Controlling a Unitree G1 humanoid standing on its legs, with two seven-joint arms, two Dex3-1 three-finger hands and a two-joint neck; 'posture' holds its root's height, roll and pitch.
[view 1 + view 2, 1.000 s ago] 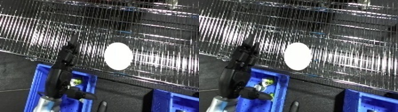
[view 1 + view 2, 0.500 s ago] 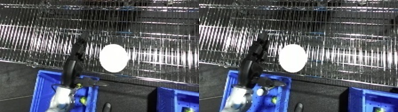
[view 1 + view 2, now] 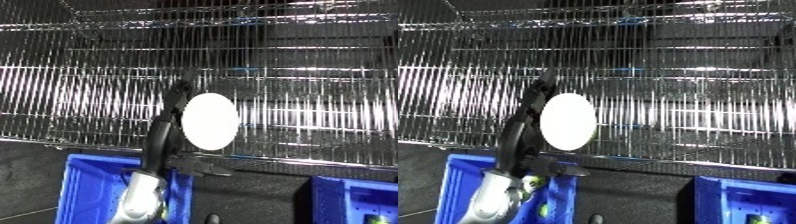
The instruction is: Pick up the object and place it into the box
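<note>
Black left hand (image 3: 174, 107) raised beside flat white oval disc (image 3: 210, 121) on wire shelf (image 3: 293, 75), grip impossible to tell, blue plastic bin (image 3: 84, 192) below

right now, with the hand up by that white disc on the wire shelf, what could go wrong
1. The left hand sits beside the white disc, at its left edge; whether it has a hold on it cannot be told, so the disc could slide away along the wire shelf.
2. Fingers could catch between the shelf wires.
3. The disc could miss the blue bin below and drop.
</note>
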